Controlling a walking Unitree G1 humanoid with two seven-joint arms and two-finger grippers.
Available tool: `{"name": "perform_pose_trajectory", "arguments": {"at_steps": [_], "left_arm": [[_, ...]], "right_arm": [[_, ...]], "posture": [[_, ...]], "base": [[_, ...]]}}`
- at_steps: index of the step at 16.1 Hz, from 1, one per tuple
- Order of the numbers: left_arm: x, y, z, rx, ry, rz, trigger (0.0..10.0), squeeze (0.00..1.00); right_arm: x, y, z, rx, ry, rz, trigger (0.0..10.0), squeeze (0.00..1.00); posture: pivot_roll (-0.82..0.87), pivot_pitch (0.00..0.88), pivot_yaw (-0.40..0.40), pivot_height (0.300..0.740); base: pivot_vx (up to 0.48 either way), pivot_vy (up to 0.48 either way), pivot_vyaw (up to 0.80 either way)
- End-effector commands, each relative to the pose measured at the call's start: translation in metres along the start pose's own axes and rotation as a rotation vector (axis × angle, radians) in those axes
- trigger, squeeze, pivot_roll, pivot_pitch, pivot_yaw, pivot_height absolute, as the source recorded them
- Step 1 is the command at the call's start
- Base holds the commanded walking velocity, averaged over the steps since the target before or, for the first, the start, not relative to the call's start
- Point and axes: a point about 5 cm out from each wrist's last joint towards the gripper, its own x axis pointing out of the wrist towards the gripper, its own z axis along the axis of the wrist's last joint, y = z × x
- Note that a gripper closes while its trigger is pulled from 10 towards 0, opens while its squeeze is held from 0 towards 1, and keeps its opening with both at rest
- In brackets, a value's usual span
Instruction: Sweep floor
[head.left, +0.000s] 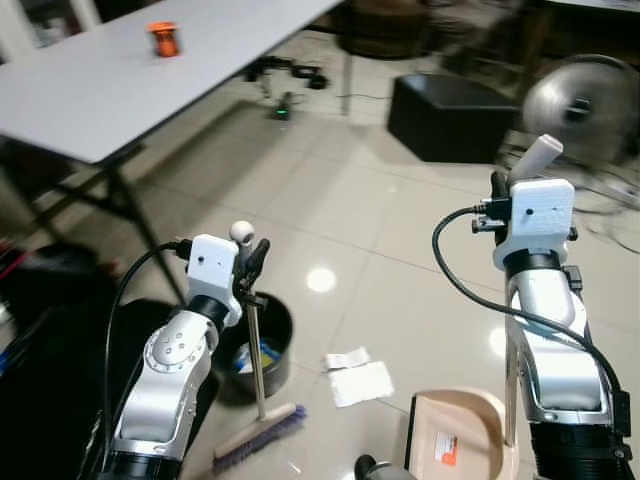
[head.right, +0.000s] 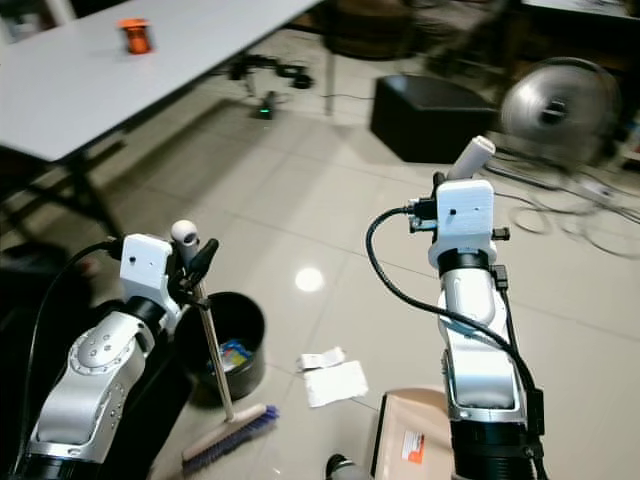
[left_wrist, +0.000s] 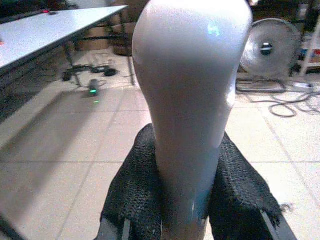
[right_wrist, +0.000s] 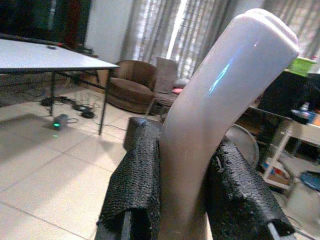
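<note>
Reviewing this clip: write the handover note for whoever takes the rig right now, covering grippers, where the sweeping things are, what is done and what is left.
Left gripper: shut on the broom handle, bristles on the floor beside the black bin.
Right gripper: shut on the dustpan handle, pan resting on the floor before the robot.
Done: both tools in hand.
Left: the paper scraps lie on the tiles between broom and dustpan, not yet swept into the pan.

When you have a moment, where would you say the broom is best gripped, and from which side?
At the rounded white top of the broom handle, where the left hand is shut on it. Come in sideways across the shaft: it stands nearly upright, bristles on the floor beside the black bin, so a high grip gives sweeping leverage.
</note>
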Motion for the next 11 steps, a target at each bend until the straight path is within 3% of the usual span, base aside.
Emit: {"name": "perform_pose_trajectory", "arguments": {"at_steps": [1, 11], "left_arm": [[0.003, 0.001, 0.008, 0.001, -0.029, -0.001, 10.0, 0.0], [0.013, 0.017, 0.028, 0.005, -0.106, 0.099, 10.0, 0.0]], "right_arm": [[0.004, -0.001, 0.009, -0.002, -0.028, 0.005, 10.0, 0.0], [0.007, 0.004, 0.019, 0.057, -0.037, 0.034, 10.0, 0.0]], "posture": [[0.04, 0.002, 0.028, 0.74], [0.0, 0.0, 0.037, 0.74]], "base": [[0.0, 0.0, -0.8], [0.0, 0.0, -0.8]]}}
